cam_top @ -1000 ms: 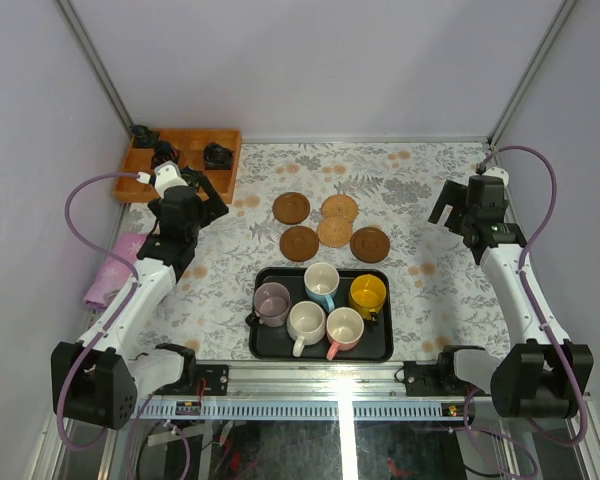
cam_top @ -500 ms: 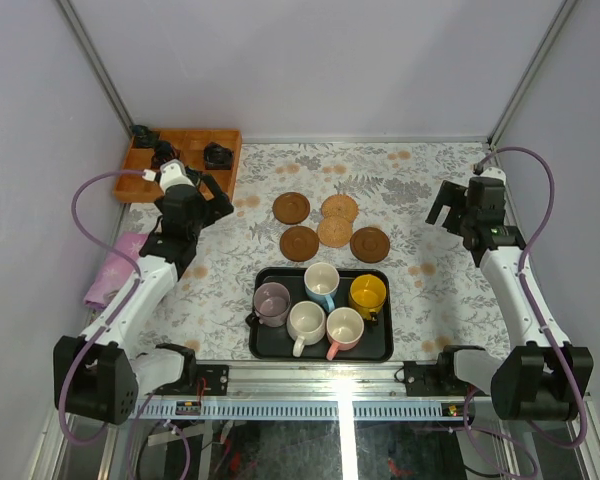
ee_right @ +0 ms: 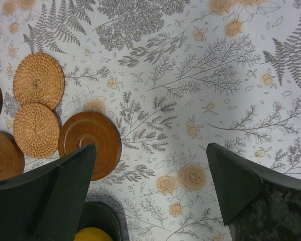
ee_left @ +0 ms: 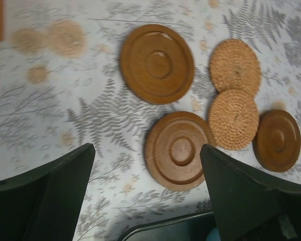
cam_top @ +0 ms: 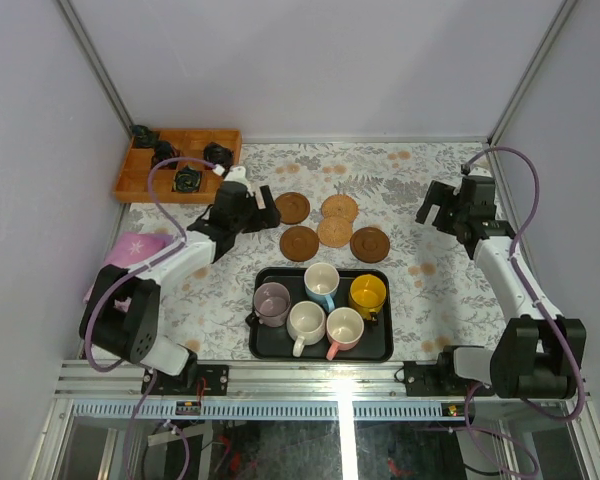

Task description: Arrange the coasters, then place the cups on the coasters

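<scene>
Five coasters lie bunched on the flowered cloth: dark wooden ones (cam_top: 291, 208) (cam_top: 299, 243) (cam_top: 369, 244) and woven tan ones (cam_top: 339, 208) (cam_top: 334, 231). My left gripper (cam_top: 263, 207) (ee_left: 146, 150) hangs open just left of them, beside the two left wooden coasters (ee_left: 179, 150), holding nothing. Five cups stand on a black tray (cam_top: 320, 355): mauve (cam_top: 272, 303), light blue (cam_top: 322, 283), yellow (cam_top: 367, 295), cream (cam_top: 306, 322) and cream with a pink handle (cam_top: 344, 328). My right gripper (cam_top: 435, 207) (ee_right: 150, 148) is open and empty over bare cloth, right of the rightmost coaster (ee_right: 90, 143).
An orange wooden box (cam_top: 132, 178) with small black objects sits at the back left corner. A pink cloth (cam_top: 125, 255) lies at the left edge. The tray's rim (ee_left: 165, 228) shows just below the left fingers. Walls close in the table on three sides.
My left arm has swung right, from beside the orange box to the left edge of the coaster cluster. The right gripper has shifted slightly left.
</scene>
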`<action>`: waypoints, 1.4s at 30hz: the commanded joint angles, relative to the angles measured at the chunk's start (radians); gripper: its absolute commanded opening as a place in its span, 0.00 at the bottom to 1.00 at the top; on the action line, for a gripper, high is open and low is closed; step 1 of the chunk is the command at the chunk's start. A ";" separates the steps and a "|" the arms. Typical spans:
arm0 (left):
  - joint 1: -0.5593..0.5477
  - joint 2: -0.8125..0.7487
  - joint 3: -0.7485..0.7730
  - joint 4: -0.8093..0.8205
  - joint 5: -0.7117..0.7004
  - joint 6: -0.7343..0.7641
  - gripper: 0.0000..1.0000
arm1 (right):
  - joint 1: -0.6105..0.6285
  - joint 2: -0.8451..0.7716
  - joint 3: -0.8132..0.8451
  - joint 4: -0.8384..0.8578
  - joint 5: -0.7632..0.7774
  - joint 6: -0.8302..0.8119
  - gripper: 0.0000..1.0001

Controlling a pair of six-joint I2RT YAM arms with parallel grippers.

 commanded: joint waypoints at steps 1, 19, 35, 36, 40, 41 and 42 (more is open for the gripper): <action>-0.052 0.070 0.078 0.108 0.059 0.038 0.83 | 0.004 0.041 0.051 0.046 -0.074 0.011 0.99; -0.149 0.257 0.189 0.119 0.151 0.050 0.60 | 0.008 0.190 0.032 0.093 -0.309 0.002 0.00; -0.147 0.415 0.352 0.164 0.139 0.056 0.60 | 0.163 0.505 0.319 0.104 -0.409 -0.020 0.03; -0.147 0.422 0.358 0.166 0.155 0.053 0.59 | 0.170 0.537 0.353 0.109 -0.419 -0.019 0.03; -0.147 0.455 0.397 0.172 0.226 0.060 0.54 | 0.199 0.664 0.476 0.115 -0.457 -0.015 0.04; -0.147 0.466 0.408 0.174 0.256 0.062 0.48 | 0.206 0.689 0.504 0.112 -0.460 -0.019 0.04; -0.147 0.474 0.417 0.177 0.285 0.064 0.34 | 0.211 0.713 0.529 0.112 -0.464 -0.021 0.05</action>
